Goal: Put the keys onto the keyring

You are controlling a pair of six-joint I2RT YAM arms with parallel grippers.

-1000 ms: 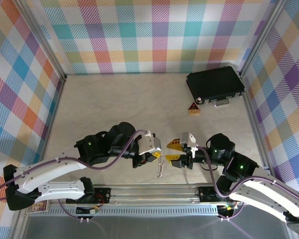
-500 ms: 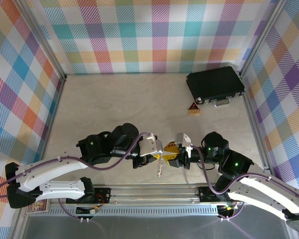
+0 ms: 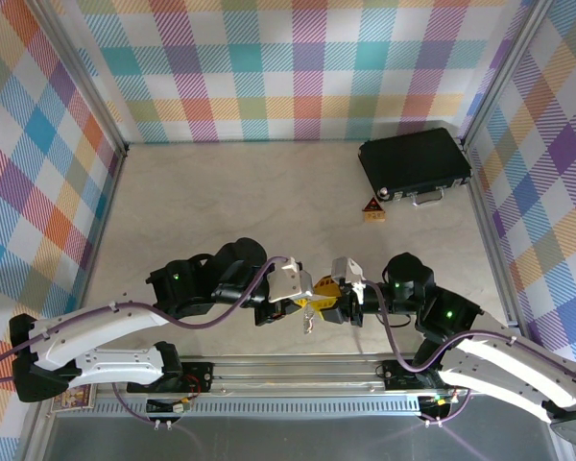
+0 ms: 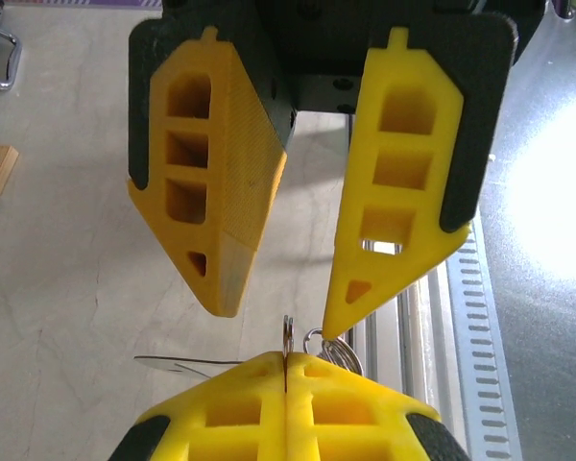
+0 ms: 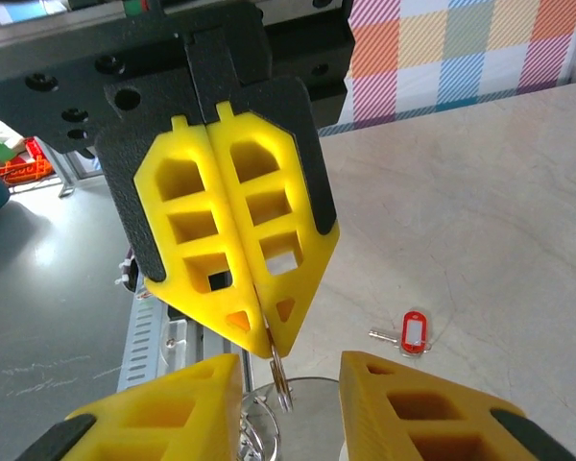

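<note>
My left gripper (image 3: 302, 296) is shut on the keyring (image 3: 309, 317), a silvery loop that hangs below it with smaller rings attached. In the left wrist view the keyring's edge (image 4: 288, 331) sticks out of the closed left gripper (image 4: 286, 357). My right gripper (image 3: 328, 300) faces it tip to tip, open. Its jaws stand on either side of the keyring (image 5: 280, 384) without touching it, as the right gripper (image 5: 290, 363) shows from its own wrist. The key (image 5: 413, 331), with a red head and a short blade, lies flat on the table beyond the left gripper (image 5: 267, 351).
A black case (image 3: 415, 163) sits at the back right, with a small orange-brown triangular block (image 3: 372, 209) in front of it. A metal rail (image 3: 298, 370) runs along the near table edge just below both grippers. Checked walls enclose the table.
My right gripper has moved left up to the left gripper, and its jaws have narrowed around the keyring. The left gripper hardly moved and stayed shut on the keyring.
</note>
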